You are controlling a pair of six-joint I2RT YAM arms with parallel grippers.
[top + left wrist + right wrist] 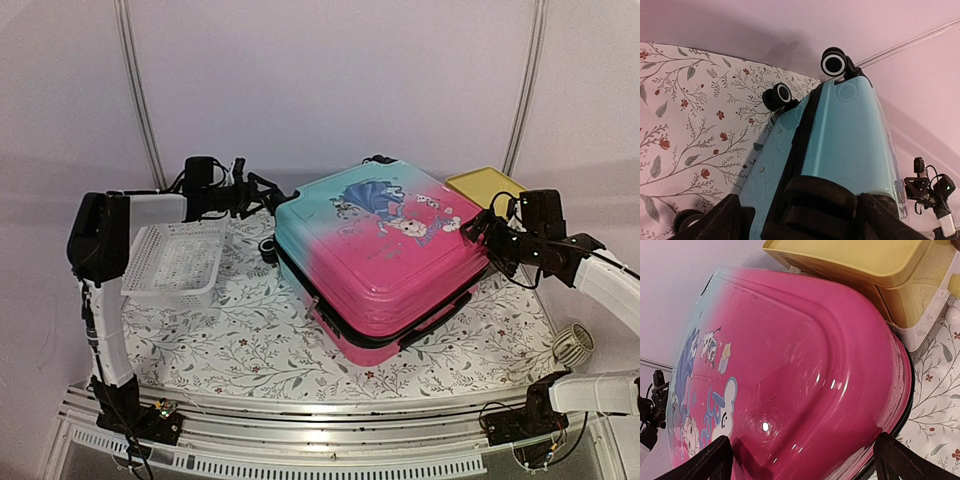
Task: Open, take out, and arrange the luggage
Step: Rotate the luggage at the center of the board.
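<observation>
Left arm (105,330): rises from base at 7 o'clock, forearm pointing 3 o'clock; left gripper (262,193) fingers wide apart. Right arm (610,280): base at 5 o'clock, forearm pointing 10 o'clock; right gripper (483,232) fully spread.

The luggage (385,255) lies shut, so its inside is hidden. Behind its far right corner only the yellow top of the drawer box (484,185) shows, and the right wrist view cuts that box off at the top edge. The left wrist view's bottom edge crops a wheel (687,220) and the fingers (730,222) of the left gripper (807,225). From above, whether the right gripper (480,232) touches the shell cannot be told.
</observation>
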